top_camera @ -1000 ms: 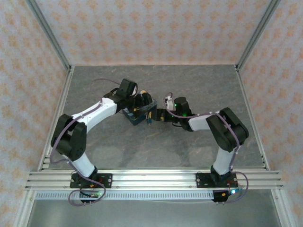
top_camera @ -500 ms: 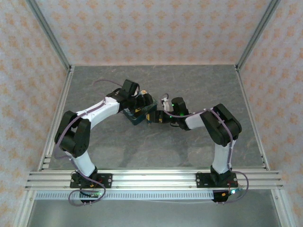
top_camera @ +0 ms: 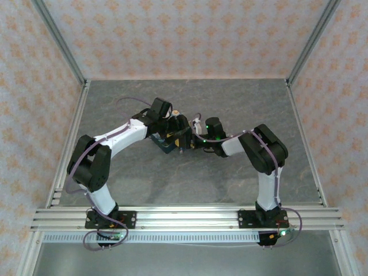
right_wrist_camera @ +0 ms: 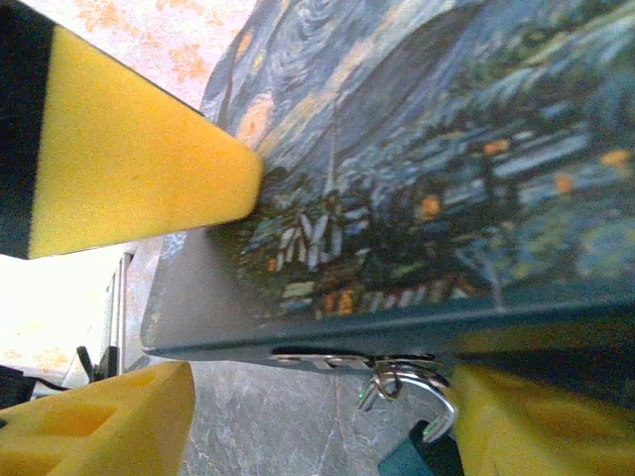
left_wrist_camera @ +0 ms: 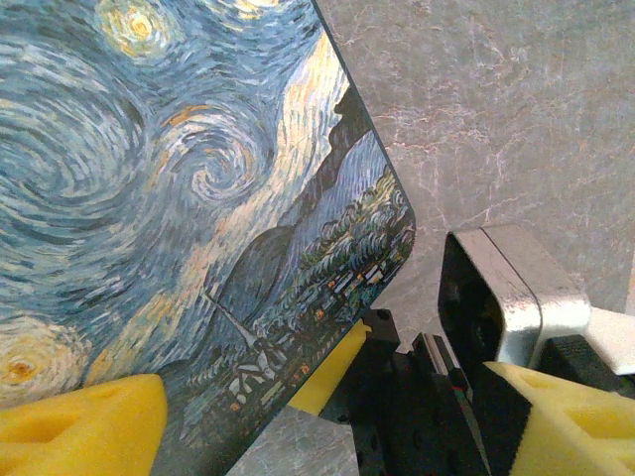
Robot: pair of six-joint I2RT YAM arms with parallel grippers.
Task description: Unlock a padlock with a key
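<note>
The blue-and-yellow painted tin [top_camera: 167,145] lies mid-table, with both grippers meeting at it. The padlock [right_wrist_camera: 429,436], a dark teal body on a silvery loop, hangs from the hasp on the tin's front edge. My right gripper [right_wrist_camera: 317,426] is open and straddles that edge, the padlock close beside its right finger [right_wrist_camera: 536,426]. My left gripper [left_wrist_camera: 327,436] is open over the tin's [left_wrist_camera: 179,198] corner. Its left pad [left_wrist_camera: 79,426] is over the painted lid, and the right pad [left_wrist_camera: 571,416] is well clear of the tin. The key is out of view.
The grey table [top_camera: 230,103] is walled by patterned panels on three sides. An aluminium rail [top_camera: 184,215] with both arm bases runs along the near edge. The right arm's wrist camera housing [left_wrist_camera: 506,297] sits close to my left gripper.
The right arm has slid left up to the tin and its jaws have narrowed. The left arm has shifted slightly right over the tin.
</note>
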